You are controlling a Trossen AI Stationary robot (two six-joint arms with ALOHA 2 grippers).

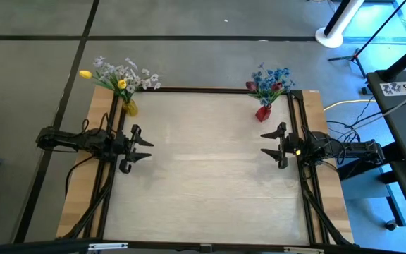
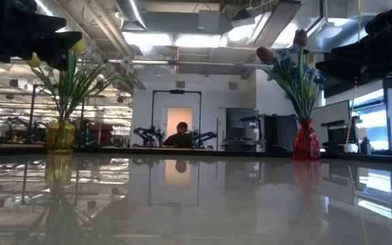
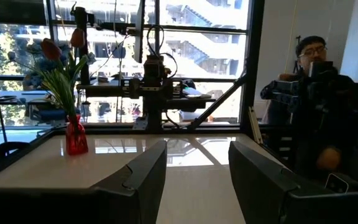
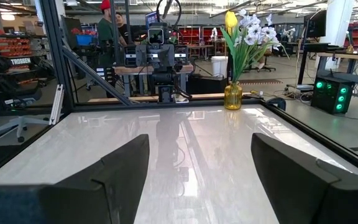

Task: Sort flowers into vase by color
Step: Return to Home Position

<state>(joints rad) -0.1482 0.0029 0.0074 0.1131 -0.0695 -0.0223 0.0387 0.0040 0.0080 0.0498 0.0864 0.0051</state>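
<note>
A yellow glass vase stands at the table's far left corner with yellow tulips and pale white sprays in it; the low view shows it too. A red glass vase stands at the far right corner holding blue clusters and dark red tulips, also in the left wrist view. My left gripper stands open at the left edge, level, with nothing between its fingers. My right gripper stands open at the right edge, likewise with nothing in it.
The glossy white tabletop lies bare between the two grippers. A dark frame rail runs along the far edge. People show in the room beyond the table.
</note>
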